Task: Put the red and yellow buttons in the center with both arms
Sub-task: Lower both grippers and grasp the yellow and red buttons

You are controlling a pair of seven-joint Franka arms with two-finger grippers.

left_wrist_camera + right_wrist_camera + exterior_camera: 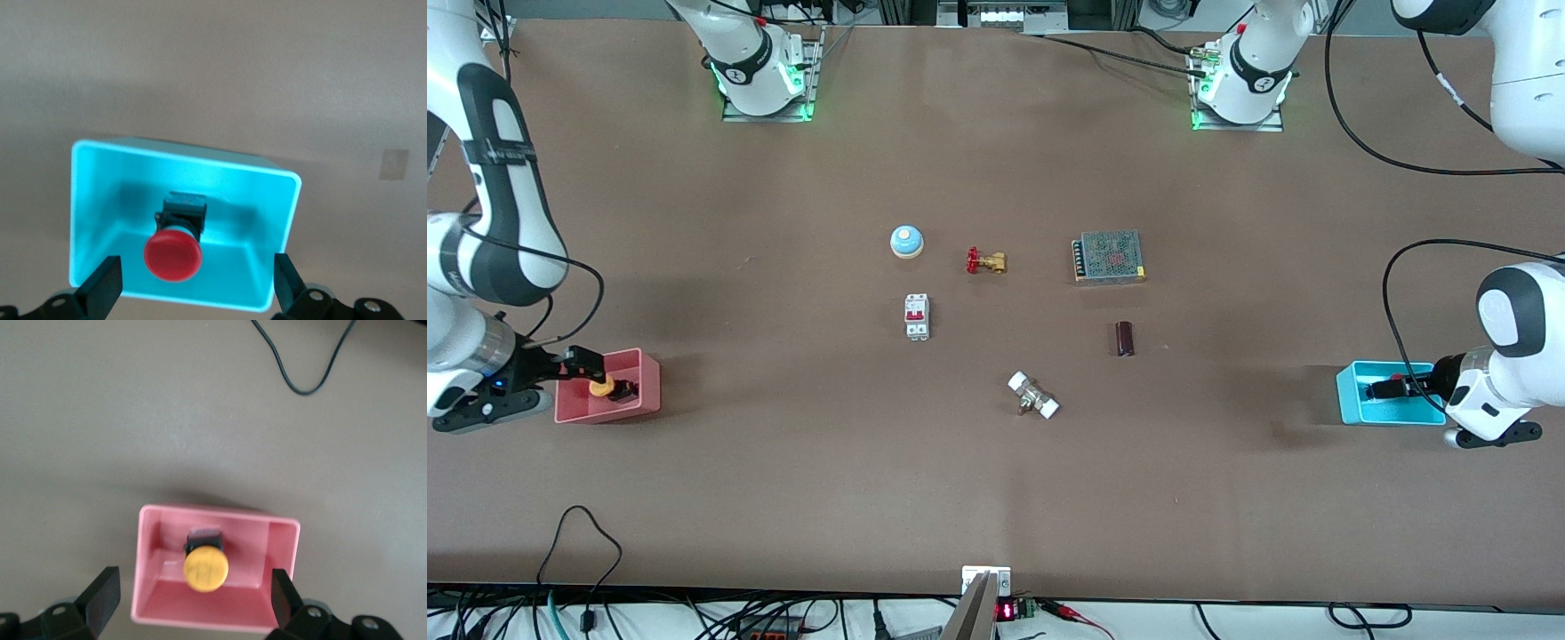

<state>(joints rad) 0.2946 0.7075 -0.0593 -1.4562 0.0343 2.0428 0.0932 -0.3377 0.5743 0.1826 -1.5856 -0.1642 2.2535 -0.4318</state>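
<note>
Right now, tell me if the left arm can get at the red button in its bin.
Probably yes: the left gripper is open over the blue bin, and nothing covers the red button.

A high front camera faces me across the flat matte brown bench, my bases along its top edge. My left wrist camera looks steeply down, close over the cyan plastic bin; my right wrist camera likewise over the pink plastic bin. Both bins also show in the front view.

Robotics lab: bolted arm bases, cabling, brown table.
</note>
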